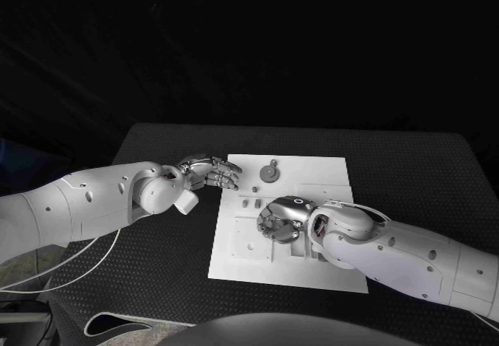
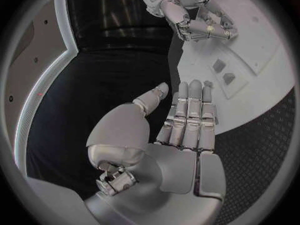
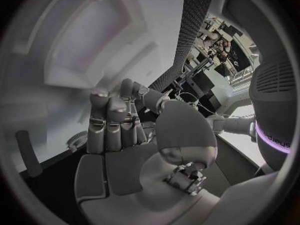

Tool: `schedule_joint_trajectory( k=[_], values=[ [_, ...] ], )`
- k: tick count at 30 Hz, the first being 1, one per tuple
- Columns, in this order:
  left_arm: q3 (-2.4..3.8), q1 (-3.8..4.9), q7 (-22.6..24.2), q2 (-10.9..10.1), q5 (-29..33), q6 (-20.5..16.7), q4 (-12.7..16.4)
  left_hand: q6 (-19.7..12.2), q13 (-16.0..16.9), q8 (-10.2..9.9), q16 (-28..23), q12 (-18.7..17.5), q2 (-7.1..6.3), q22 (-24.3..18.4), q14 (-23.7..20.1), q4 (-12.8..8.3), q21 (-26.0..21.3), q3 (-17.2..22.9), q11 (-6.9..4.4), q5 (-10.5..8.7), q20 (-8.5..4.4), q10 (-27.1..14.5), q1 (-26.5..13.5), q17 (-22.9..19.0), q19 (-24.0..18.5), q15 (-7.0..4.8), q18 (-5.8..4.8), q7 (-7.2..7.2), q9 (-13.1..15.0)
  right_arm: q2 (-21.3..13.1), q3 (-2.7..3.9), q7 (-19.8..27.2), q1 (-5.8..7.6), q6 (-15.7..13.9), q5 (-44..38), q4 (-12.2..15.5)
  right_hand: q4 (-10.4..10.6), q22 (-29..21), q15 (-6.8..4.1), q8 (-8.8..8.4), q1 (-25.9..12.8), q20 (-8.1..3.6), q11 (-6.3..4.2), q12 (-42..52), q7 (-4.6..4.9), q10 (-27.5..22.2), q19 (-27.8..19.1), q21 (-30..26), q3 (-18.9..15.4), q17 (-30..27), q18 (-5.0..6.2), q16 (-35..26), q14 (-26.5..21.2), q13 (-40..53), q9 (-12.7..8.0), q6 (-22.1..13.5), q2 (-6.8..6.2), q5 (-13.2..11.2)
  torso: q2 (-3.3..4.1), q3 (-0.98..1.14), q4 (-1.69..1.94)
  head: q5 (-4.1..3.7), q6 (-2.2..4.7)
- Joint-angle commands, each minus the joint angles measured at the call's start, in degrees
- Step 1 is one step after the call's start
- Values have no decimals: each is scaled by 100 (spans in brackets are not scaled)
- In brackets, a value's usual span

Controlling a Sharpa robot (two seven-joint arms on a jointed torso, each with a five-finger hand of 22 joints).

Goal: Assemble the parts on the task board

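Two hands hover empty: the left hand [image 1: 211, 173], fingers straight, at the task board's [image 1: 312, 173] edge; the right hand [image 1: 283, 218], released, over its middle. Left wrist view reveals two small parts [image 2: 224, 71] seated in the board.

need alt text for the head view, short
Two white robot arms reach over a white task board on a black table. The right robot hand hovers over the board's middle, and the left robot hand sits at its left edge, holding nothing. A round part lies near the top.
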Motion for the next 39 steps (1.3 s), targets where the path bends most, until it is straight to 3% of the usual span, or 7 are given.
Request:
schedule_joint_trajectory(
  k=[1, 13, 32, 39],
  values=[
    [5, 6, 47, 12, 31, 93, 7, -15, 10, -1, -32, -29, 6, 6, 57, -3, 26, -33, -3, -1, -11, 43, -38, 8, 39, -1, -43, 18, -8, -111, -52, -441, -51, 305, -143, -155, 0, 87, -36, -24, -4, -34, 18, 41, 8, -19, 16, 30, -77, 11, 315, 17, -13, 73, -8, -53, -75, 10, 1, 2, 0, 2, 0],
    [5, 6, 39, 16, 31, 118, 1, -16, 12, -1, -34, -32, 6, 7, 58, -4, 25, -31, -4, -2, -12, 45, -39, 11, 39, -1, -43, 19, -9, -116, -52, -487, -51, 184, -151, -155, 10, 85, -36, -57, -59, -34, 16, 119, 10, -35, 21, 33, -437, 27, 315, 29, -6, 408, -35, -88, -140, 10, 1, 0, 3, -8, 0],
    [4, 6, 34, 7, 31, 119, 0, -17, 17, 0, -38, -36, 9, 9, 59, -4, 24, -30, -4, -1, -12, 47, -41, 14, 38, -2, -43, 20, -12, -125, -52, -501, -51, 200, -151, -155, 9, 83, -48, -57, -36, -34, 4, 190, -2, -25, 23, 30, -483, 33, 315, 33, -6, 519, -44, -70, -119, 10, 1, -1, 1, -13, 0],
    [4, 6, 37, 7, 31, 121, 0, -17, 18, 0, -39, -38, 9, 10, 60, -5, 24, -29, -4, -1, -12, 48, -41, 15, 38, -2, -43, 20, -13, -146, -52, -480, -51, 70, -139, -110, 13, 84, -44, -74, -53, -31, 9, 212, 4, -43, 23, 31, -536, 36, 315, 35, -6, 568, -57, -93, -205, 10, -1, 1, 0, -24, 6]
  ],
)
